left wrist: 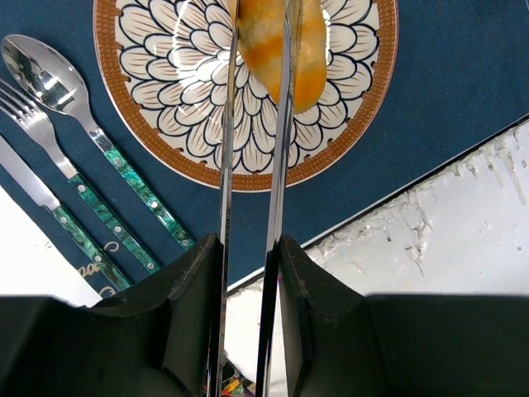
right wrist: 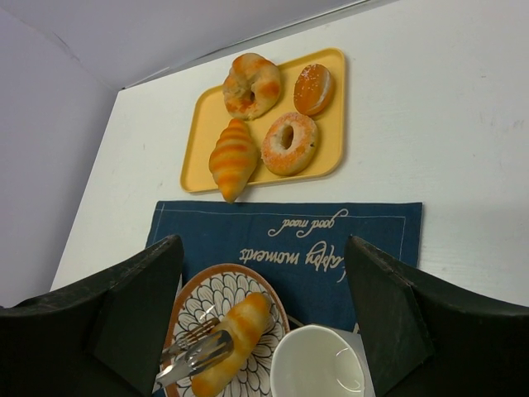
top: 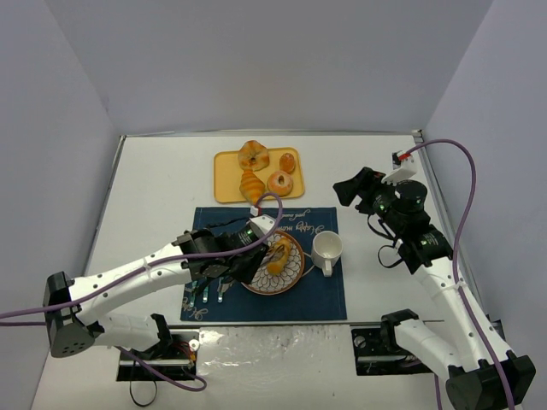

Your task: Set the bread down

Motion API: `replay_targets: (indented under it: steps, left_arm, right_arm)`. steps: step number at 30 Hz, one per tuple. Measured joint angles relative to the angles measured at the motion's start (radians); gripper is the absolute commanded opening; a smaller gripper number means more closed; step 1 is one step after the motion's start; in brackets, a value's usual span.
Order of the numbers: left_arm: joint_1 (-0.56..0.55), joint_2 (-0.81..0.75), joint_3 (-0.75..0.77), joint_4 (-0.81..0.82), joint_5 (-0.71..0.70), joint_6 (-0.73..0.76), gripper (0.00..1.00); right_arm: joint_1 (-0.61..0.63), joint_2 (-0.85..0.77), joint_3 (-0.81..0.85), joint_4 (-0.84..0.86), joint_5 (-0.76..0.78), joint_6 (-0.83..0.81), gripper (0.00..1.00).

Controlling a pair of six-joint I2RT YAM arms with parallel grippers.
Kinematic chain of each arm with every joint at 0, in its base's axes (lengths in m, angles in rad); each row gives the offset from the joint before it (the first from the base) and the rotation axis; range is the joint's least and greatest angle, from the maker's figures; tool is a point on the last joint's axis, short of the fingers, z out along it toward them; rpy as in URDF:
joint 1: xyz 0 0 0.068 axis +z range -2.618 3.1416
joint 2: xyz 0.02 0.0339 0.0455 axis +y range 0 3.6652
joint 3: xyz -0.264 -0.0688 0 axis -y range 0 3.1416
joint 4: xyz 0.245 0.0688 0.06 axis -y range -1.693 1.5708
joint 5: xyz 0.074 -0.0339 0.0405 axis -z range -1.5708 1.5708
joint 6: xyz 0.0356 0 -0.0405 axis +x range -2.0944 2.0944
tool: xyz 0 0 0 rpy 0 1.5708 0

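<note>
Bright, even light with soft shadows; sharp focus, glare streaks along the left gripper (left wrist: 263, 33).

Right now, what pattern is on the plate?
Plate: navy petals on cream, brown rim; left wrist view.

White table (top: 154, 196). Lying directly on it: a yellow tray (top: 229, 175) toward the far edge, a dark blue placemat (top: 329, 299) just nearer, and a crinkled silvery sheet (top: 282, 342) along the near edge.

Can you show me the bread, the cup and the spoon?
bread (right wrist: 244, 324): right wrist view, its upper half.
cup (top: 326, 248): top view, its inside.
spoon (left wrist: 41, 73): left wrist view, its bowl.
</note>
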Motion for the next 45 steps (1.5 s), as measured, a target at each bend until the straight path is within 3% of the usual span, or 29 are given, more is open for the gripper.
replay_targets:
  steps: [8, 20, 31, 36, 40, 45]
  left_arm:
    - [-0.011, 0.014, -0.004, 0.011, 0.014, -0.008, 0.14]
    - [-0.012, 0.014, -0.021, 0.013, 0.013, -0.015, 0.55]
    - [-0.012, -0.024, -0.011, -0.021, -0.018, -0.016, 0.56]
    - [-0.002, -0.044, 0.074, -0.089, -0.092, -0.019, 0.56]
    - [0.131, -0.045, 0.163, -0.119, -0.119, -0.002, 0.56]
    - [0.512, -0.010, 0.272, -0.102, -0.109, 0.072, 0.56]
  right_arm:
    - [0.000, 0.000, 0.006, -0.002, 0.000, 0.000, 1.00]
    - [0.000, 0.000, 0.006, -0.002, 0.000, 0.000, 1.00]
    - [0.000, 0.000, 0.006, -0.002, 0.000, 0.000, 1.00]
    - [0.000, 0.000, 0.006, -0.002, 0.000, -0.002, 1.00]
    - [0.000, 0.000, 0.009, -0.002, 0.000, -0.007, 1.00]
    - [0.000, 0.005, 0.014, 0.000, -0.003, -0.015, 1.00]
